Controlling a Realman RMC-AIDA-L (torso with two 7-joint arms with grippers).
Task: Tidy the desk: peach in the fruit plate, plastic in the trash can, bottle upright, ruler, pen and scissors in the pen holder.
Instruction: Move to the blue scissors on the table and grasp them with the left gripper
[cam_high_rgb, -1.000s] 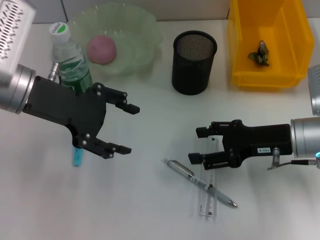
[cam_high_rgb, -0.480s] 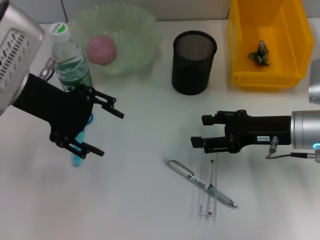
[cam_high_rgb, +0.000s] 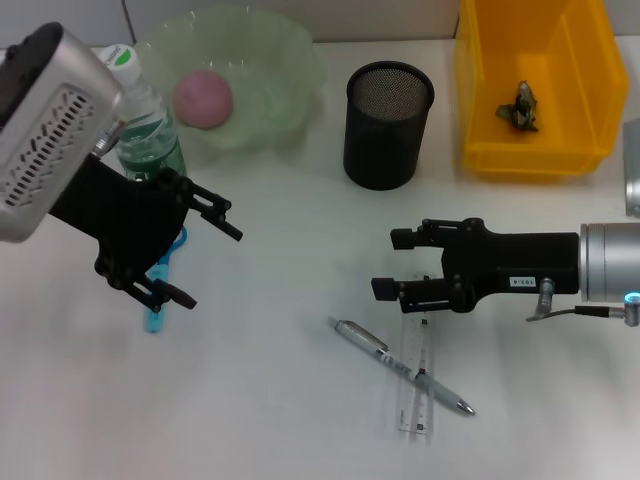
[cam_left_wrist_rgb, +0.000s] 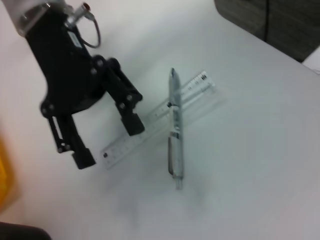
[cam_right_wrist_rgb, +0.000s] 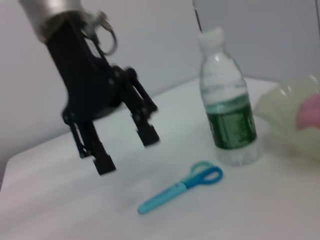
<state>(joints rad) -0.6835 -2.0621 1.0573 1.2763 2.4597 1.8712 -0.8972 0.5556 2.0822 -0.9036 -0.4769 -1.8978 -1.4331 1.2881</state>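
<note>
While I look down from the head camera, my left hand (cam_high_rgb: 190, 262) hangs spread open and empty above the blue scissors (cam_high_rgb: 165, 280), beside the upright bottle (cam_high_rgb: 143, 120). My right hand (cam_high_rgb: 392, 264) is open too, holding nothing, poised just above the ruler (cam_high_rgb: 417, 385) and the pen (cam_high_rgb: 400, 365) lying across it. The peach (cam_high_rgb: 203, 98) sits in the fruit plate (cam_high_rgb: 285, 70); the pen holder (cam_high_rgb: 388, 125) stands beside the yellow bin (cam_high_rgb: 530, 85) (some crumpled scrap inside).

On the left wrist camera, the right hand (cam_left_wrist_rgb: 107, 142) hovers over the ruler's (cam_left_wrist_rgb: 150, 122) end.

On the right wrist camera, the left hand (cam_right_wrist_rgb: 127, 150) hangs over the worktop (cam_right_wrist_rgb: 250, 210) near the scissors (cam_right_wrist_rgb: 180, 189) and bottle (cam_right_wrist_rgb: 227, 100).
</note>
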